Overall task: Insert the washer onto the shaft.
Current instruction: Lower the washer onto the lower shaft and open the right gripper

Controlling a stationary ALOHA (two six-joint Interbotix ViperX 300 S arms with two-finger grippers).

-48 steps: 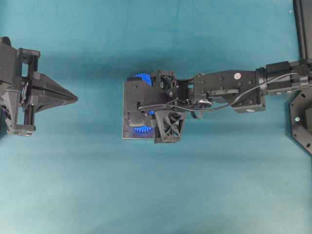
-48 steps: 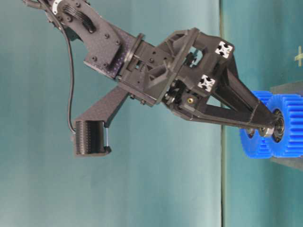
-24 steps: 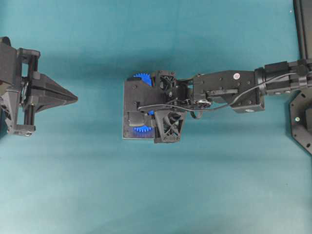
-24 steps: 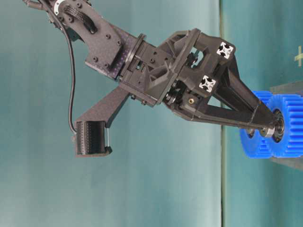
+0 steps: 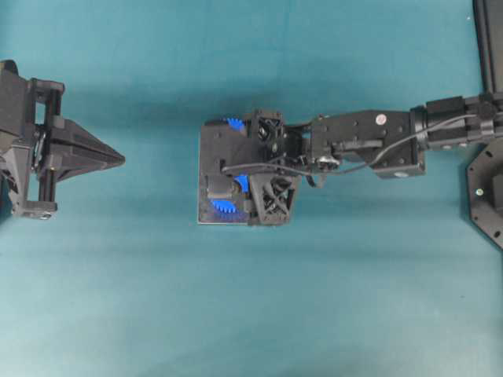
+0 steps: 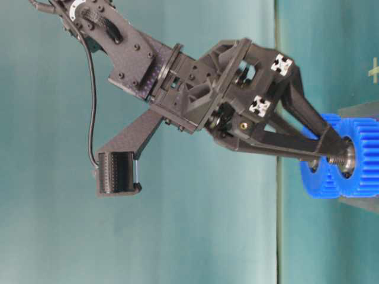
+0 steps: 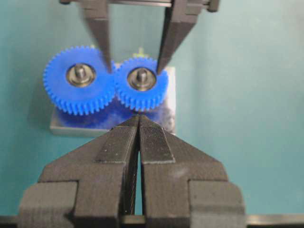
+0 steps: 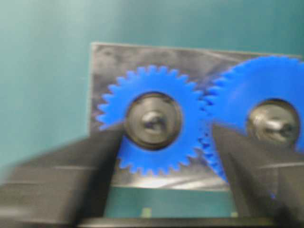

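Note:
Two meshed blue gears sit on a grey plate point(image 8: 109, 57). The smaller gear point(image 8: 156, 159) carries the shaft point(image 8: 154, 122), and the metal washer point(image 8: 135, 135) lies flat round that shaft on the hub. My right gripper point(image 8: 166, 130) is open, with one finger on each side of this gear and nothing held. At table level, its fingertips point(image 6: 323, 135) stand apart just off the washer point(image 6: 349, 155). My left gripper point(image 7: 139, 118) is shut and empty. It hangs over the table's left side point(image 5: 122, 159), pointing at the gears from a distance.
The larger gear point(image 8: 266, 80) with its own metal hub meshes beside the smaller one on the same plate point(image 5: 211, 141). Teal table surface surrounds the plate. The right arm point(image 5: 369, 145) reaches in from the right, and black frame parts point(image 5: 487, 196) stand at the right edge.
My right gripper's jaws have spread apart and let go of the washer, which stays on the shaft. The left arm has not moved.

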